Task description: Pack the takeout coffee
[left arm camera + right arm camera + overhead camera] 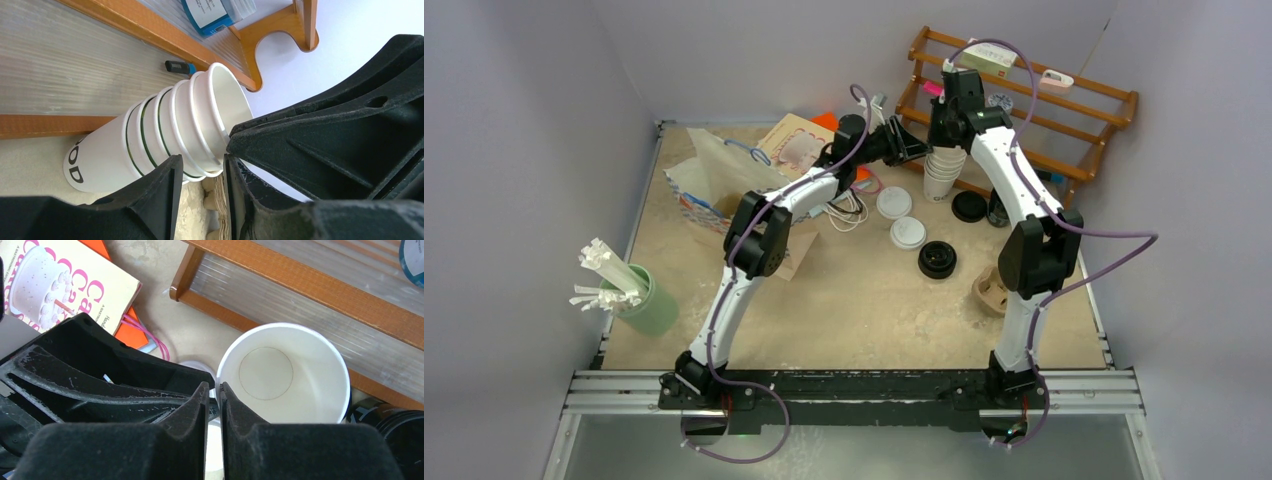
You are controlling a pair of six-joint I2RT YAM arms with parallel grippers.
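A tall stack of lidless white cups stands by the wooden rack. My right gripper is above it, shut on the rim of the top cup; the rim runs between its fingertips. My left gripper reaches in from the left. Its jaws stand slightly apart beside the stack's rims and hold nothing. Two round white lids lie mid-table; I cannot tell whether cups sit under them. A black cup and a black lid sit nearby.
A brown cardboard carrier lies by the right arm. A paper bag and a cake book are at back left. A green cup of straws stands at the left. The wooden rack is at back right.
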